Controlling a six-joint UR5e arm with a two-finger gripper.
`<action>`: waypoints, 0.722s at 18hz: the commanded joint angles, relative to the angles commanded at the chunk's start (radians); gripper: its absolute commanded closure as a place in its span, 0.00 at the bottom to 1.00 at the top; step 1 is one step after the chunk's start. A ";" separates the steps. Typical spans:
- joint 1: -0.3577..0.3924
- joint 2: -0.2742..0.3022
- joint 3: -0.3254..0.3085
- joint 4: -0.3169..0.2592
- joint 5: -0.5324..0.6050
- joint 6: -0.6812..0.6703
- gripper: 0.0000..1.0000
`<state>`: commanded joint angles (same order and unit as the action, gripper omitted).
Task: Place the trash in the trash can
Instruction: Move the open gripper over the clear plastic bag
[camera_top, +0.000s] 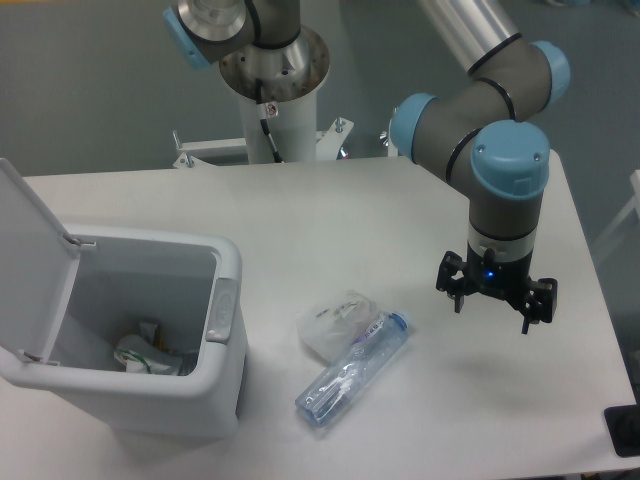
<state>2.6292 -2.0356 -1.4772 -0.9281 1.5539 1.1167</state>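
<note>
A clear plastic bottle (352, 370) with a blue cap lies on its side on the white table, cap end pointing up and right. A small whitish plastic bag (336, 322) rests against its upper left side. The pale grey trash can (222, 345) stands at the left with its lid (30, 245) swung open; some crumpled waste lies inside. My gripper (494, 305) hangs to the right of the bottle, above the table and apart from it. Its two dark fingers are spread with nothing between them.
The robot's base column (272, 90) stands at the back edge of the table (330, 220). A dark object (625, 430) sits at the table's front right corner. The table's right edge runs close behind the gripper.
</note>
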 joint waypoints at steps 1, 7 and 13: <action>0.000 0.000 -0.003 0.000 -0.002 0.002 0.00; -0.008 0.029 -0.077 0.023 -0.014 -0.002 0.00; -0.066 0.072 -0.224 0.106 -0.012 0.003 0.00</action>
<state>2.5633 -1.9635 -1.7011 -0.8222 1.5416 1.1198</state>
